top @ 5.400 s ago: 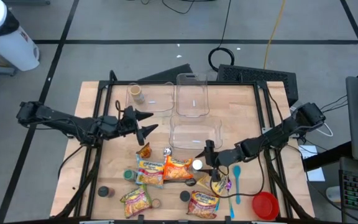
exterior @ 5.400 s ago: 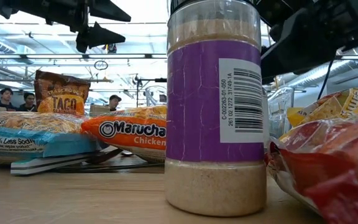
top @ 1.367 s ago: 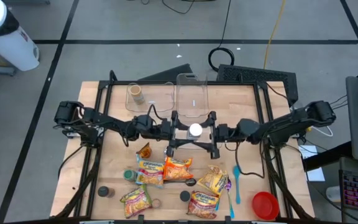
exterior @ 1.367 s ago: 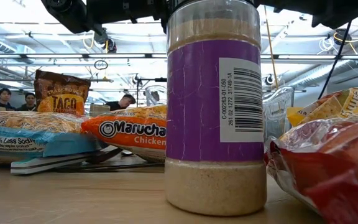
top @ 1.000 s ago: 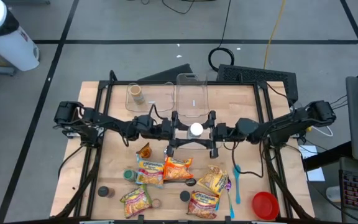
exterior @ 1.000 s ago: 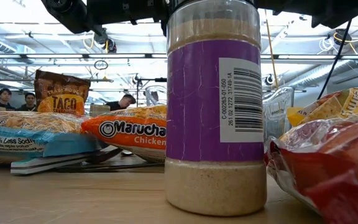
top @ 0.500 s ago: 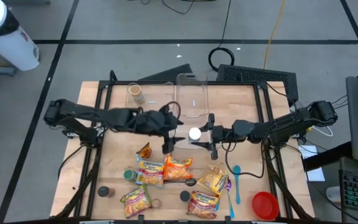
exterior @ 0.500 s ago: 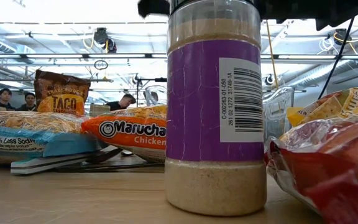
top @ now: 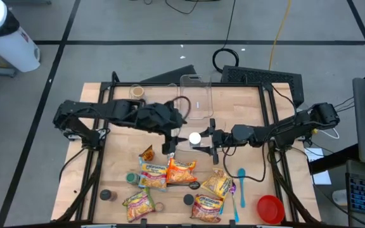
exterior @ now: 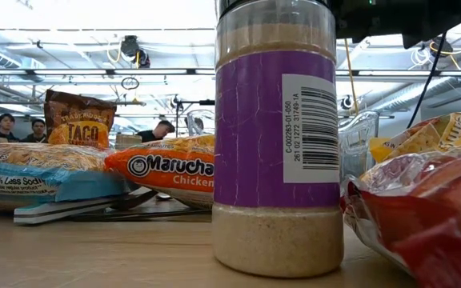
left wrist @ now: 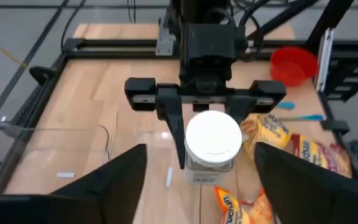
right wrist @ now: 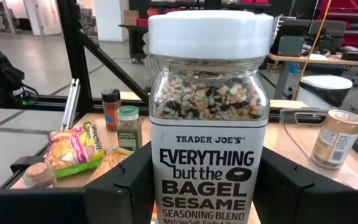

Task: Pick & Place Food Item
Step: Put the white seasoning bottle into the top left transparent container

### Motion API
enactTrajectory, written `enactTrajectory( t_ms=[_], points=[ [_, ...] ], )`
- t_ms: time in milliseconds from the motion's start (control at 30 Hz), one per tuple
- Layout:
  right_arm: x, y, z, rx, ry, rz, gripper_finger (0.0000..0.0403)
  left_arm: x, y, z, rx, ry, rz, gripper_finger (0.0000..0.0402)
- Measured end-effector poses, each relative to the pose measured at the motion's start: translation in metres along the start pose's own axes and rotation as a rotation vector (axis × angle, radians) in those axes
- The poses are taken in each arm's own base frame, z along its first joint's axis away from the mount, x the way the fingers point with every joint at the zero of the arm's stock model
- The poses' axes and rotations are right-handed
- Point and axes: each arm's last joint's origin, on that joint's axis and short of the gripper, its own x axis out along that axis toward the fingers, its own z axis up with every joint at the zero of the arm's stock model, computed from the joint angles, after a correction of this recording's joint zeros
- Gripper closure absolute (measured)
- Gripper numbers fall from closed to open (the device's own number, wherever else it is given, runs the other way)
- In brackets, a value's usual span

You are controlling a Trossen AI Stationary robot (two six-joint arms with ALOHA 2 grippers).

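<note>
White-capped seasoning jar [right wrist: 209, 118] is clamped in my right gripper [top: 203, 140] above bench centre, near clear bins [top: 196, 101]. Left gripper [top: 168, 147] hangs beside it, empty, jaws apart. Pick done; placing remains.

White-lidded seasoning jar [left wrist: 213, 140] between the right hand [left wrist: 211, 140] fingers, above the wooden table [left wrist: 104, 93].

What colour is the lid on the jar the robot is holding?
White. The seasoning jar has a white lid, clearest in the right wrist view.
</note>
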Motion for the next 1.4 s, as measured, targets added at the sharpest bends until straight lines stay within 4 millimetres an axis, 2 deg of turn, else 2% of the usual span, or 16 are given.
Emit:
enactTrajectory(
  t_ms=[233,467,767,1067,1167,1300,1400],
  points=[
    [0.008,-0.001,-0.005,0.007,0.014,-0.005,0.0213,0.037,-0.004,0.002,0.079,0.075,0.000,0.0013],
    [0.012,0.000,-0.007,0.006,0.032,-0.003,0.0213,0.053,0.002,-0.003,0.059,0.121,0.000,0.0007],
    [0.011,0.000,-0.005,0.007,0.022,0.000,0.0213,0.056,0.007,-0.007,0.002,0.171,-0.081,0.0043],
    [0.011,0.000,-0.005,0.006,0.025,-0.001,0.0213,0.066,0.007,-0.009,0.007,0.184,-0.080,0.0076],
    [0.011,0.000,-0.006,0.006,0.027,-0.001,0.0213,0.067,0.007,-0.009,0.018,0.179,-0.072,0.0110],
    [0.011,0.000,-0.006,0.008,0.031,-0.006,0.0213,0.065,0.006,-0.009,0.020,0.177,-0.074,0.0185],
    [0.011,0.000,-0.005,0.009,0.026,-0.006,0.0213,0.061,0.007,-0.007,0.019,0.172,-0.074,0.0192]
  ],
)
